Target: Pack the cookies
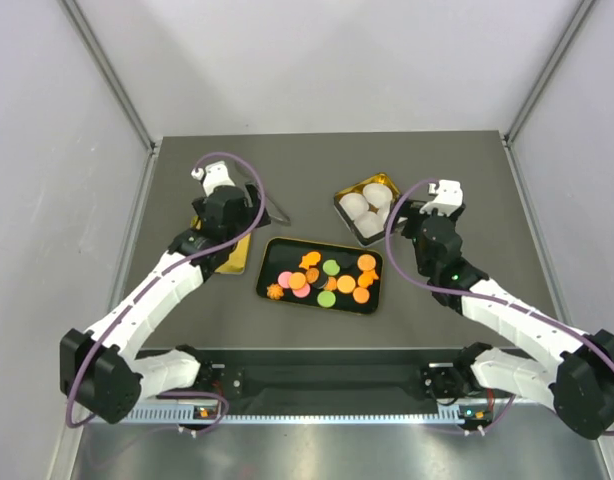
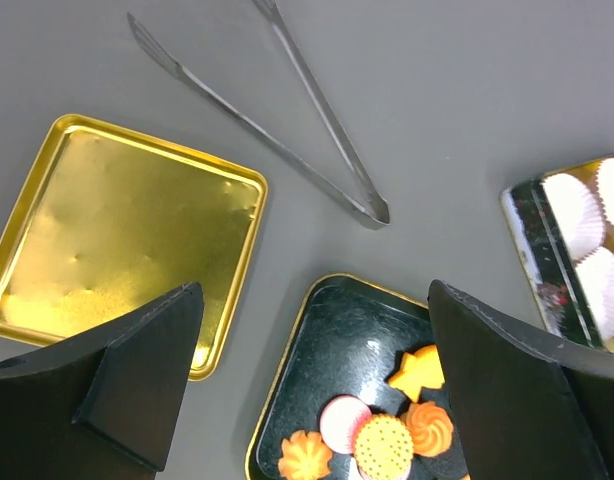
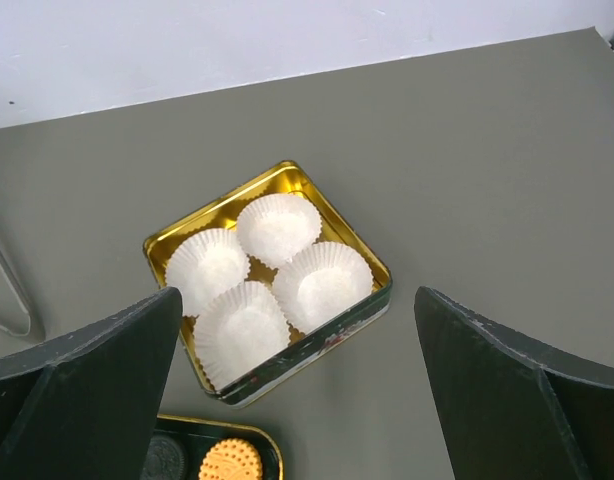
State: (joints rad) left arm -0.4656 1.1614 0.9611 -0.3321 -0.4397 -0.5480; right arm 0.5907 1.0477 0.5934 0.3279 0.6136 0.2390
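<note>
Left fingers (image 2: 137, 390) spread wide, empty, with the cookies (image 2: 382, 440) well below and to the right of them, lying in a dark tray (image 2: 337, 340) mid-way across the table (image 1: 467, 170), toward its near edge. Right fingers (image 3: 87, 390) spread wide, empty, above a tin (image 3: 327, 345) of white paper cups (image 3: 277, 225).

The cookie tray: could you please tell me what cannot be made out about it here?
Top view: cookies too small to make out their fine surface detail.
Left wrist view: left gripper and bottom edge hide most of it.
Right wrist view: bottom edge cuts off all but a corner.
</note>
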